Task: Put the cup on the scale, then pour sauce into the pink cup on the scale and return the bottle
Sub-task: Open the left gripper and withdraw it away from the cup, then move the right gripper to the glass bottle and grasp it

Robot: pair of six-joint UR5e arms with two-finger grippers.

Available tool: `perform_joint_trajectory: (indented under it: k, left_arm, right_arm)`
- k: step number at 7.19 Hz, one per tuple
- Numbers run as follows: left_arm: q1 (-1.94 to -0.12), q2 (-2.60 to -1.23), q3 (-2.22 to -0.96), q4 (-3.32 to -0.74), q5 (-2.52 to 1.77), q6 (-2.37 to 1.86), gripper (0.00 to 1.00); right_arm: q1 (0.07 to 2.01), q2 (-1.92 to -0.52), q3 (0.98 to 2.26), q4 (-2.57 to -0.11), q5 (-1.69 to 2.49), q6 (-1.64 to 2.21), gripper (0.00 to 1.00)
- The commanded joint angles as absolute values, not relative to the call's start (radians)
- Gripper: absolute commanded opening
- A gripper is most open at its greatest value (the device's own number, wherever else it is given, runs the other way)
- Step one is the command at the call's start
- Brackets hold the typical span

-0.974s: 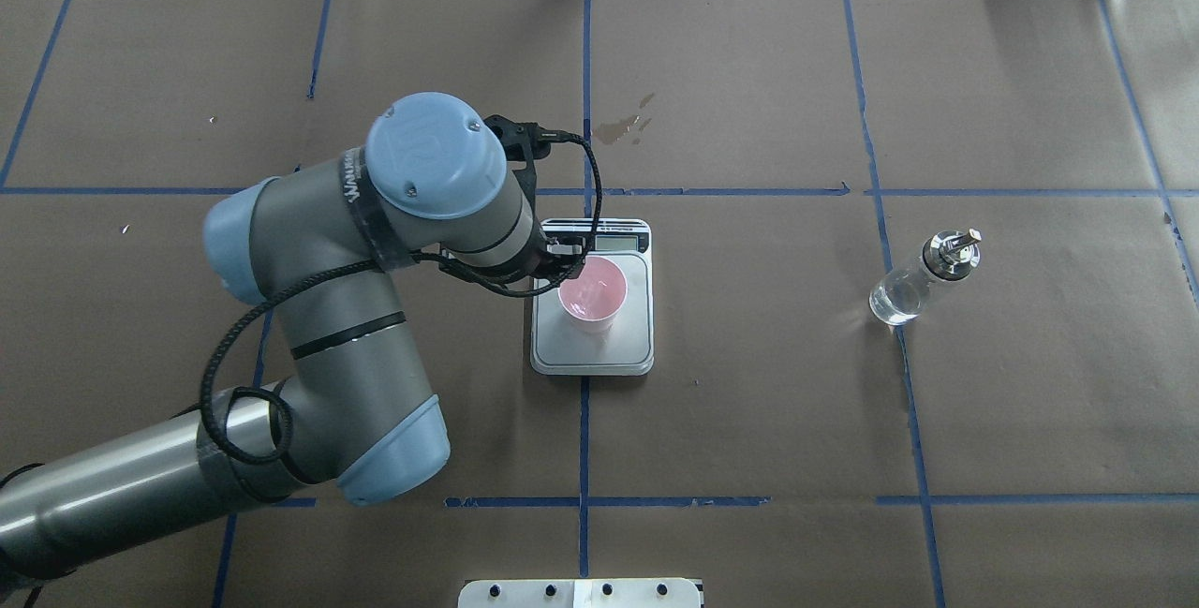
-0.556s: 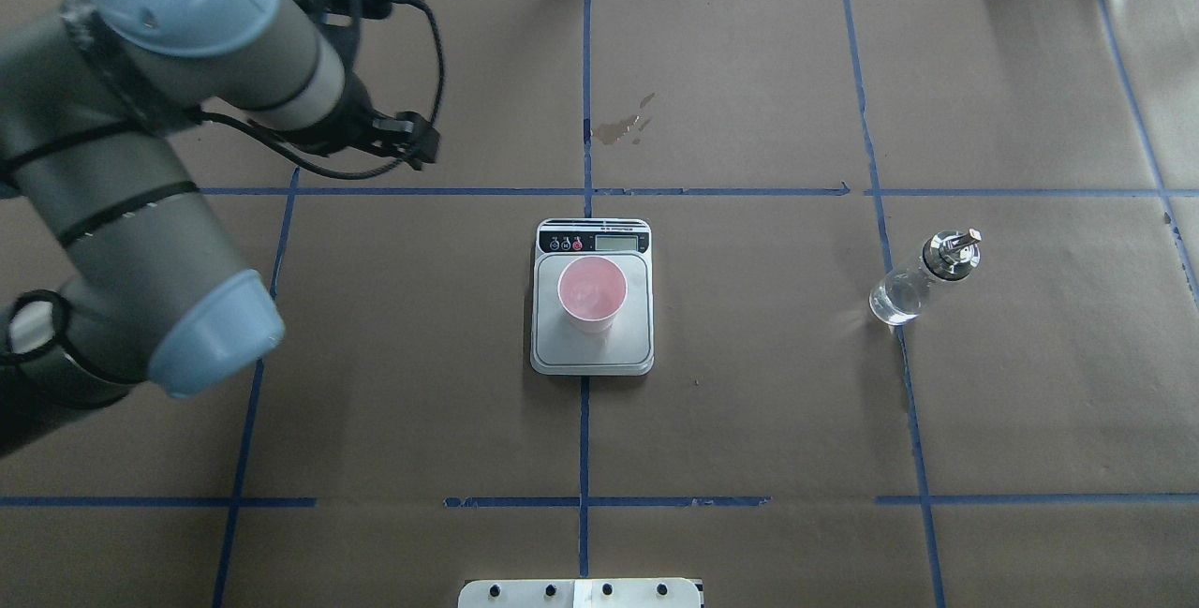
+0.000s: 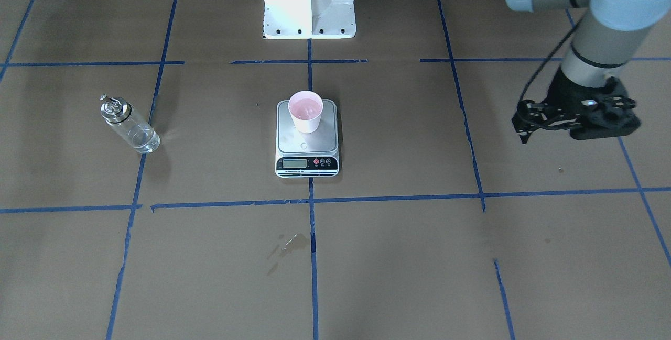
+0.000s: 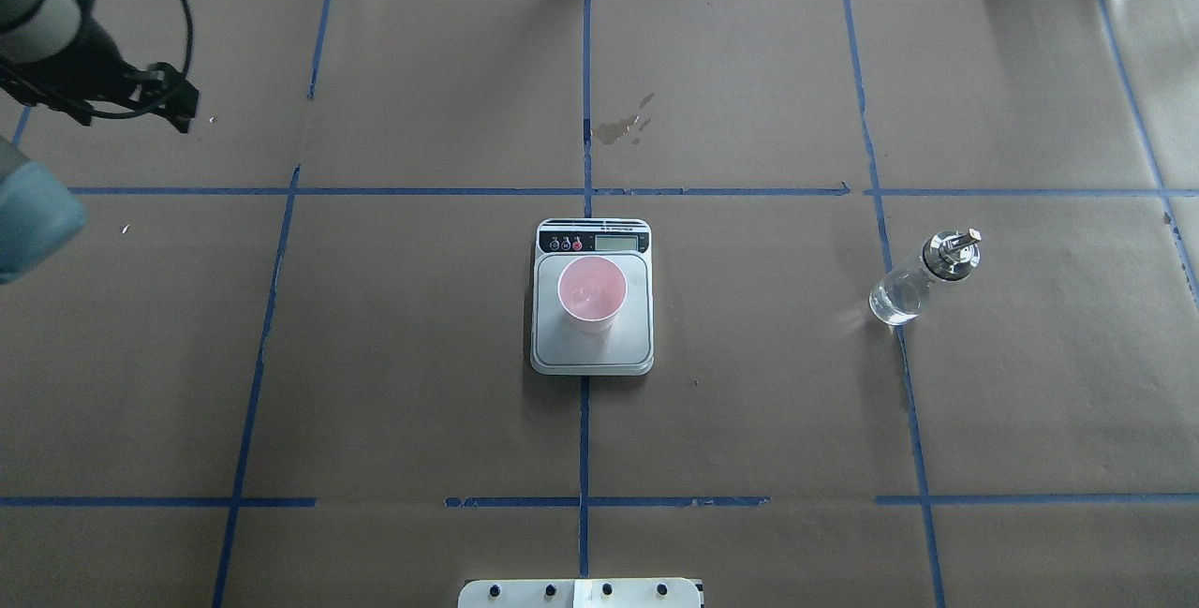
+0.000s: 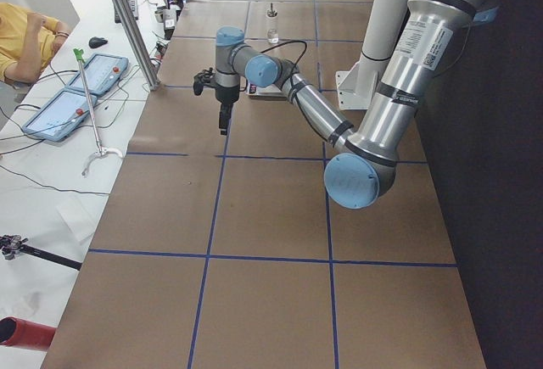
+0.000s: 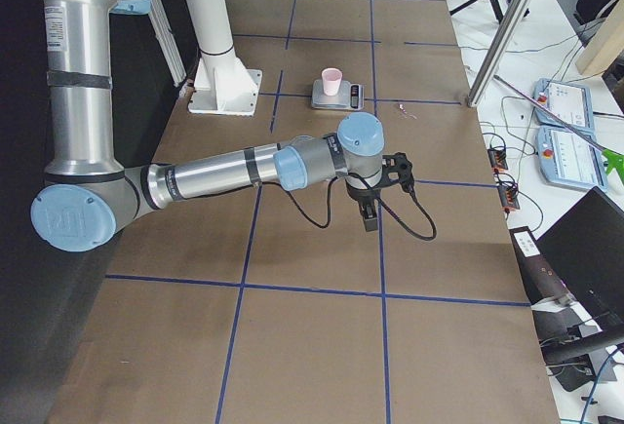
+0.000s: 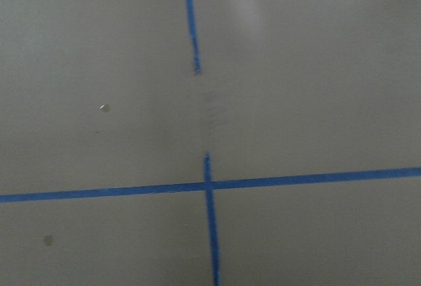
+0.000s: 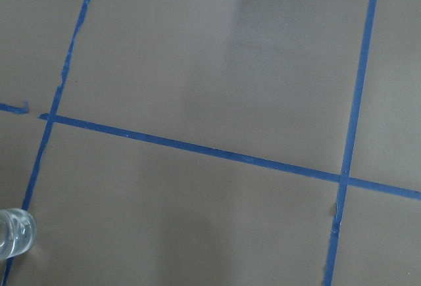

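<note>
Blue tape lines (image 4: 712, 191) cross the brown table (image 4: 421, 355) near a stain (image 4: 623, 128).

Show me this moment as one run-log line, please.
cup: upright on scale | bottle: standing apart, untouched | pour: not started | left end effector: away from scale

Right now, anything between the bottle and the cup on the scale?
Nothing visible. Only brown table paper with blue tape lines lies between the bottle and the scale holding the cup.
</note>
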State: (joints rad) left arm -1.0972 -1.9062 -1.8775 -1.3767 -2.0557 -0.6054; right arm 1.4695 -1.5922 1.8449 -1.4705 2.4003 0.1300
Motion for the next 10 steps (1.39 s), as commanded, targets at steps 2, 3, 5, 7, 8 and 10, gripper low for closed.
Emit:
perform_joint_trajectory:
  k: [2,3,5,7,8,10]
  left_arm:
    - [-1.453,-1.728,-1.757,-1.401,-2.175,0.009,1.00]
    - [-1.515,-1.676,-1.714,-1.402,-2.215,0.079,1.00]
    - [-1.581,-1.557,-1.706,-1.475,-2.296,0.216,1.00]
    - [-1.582,-1.557,-1.709,-1.477,-2.310,0.218,1.00]
    - [-1.580,-1.559,-1.712,-1.477,-2.312,0.218,1.00]
    - [-1.580,-1.559,-1.718,-1.477,-2.312,0.218,1.00]
  right_arm:
    - [1.438,-1.600,1.946,-1.480,2.421,0.277,1.00]
    - [1.380,-1.601,2.004,-1.482,2.410,0.393,1.00]
    - [1.246,-1.603,2.132,-1.482,2.348,0.602,1.00]
    - [1.021,-1.624,2.254,-1.467,2.145,0.826,1.00]
    - [0.912,-1.693,2.316,-1.430,2.025,0.912,1.00]
    - [0.679,-1.904,2.316,-1.066,1.778,1.096,1.00]
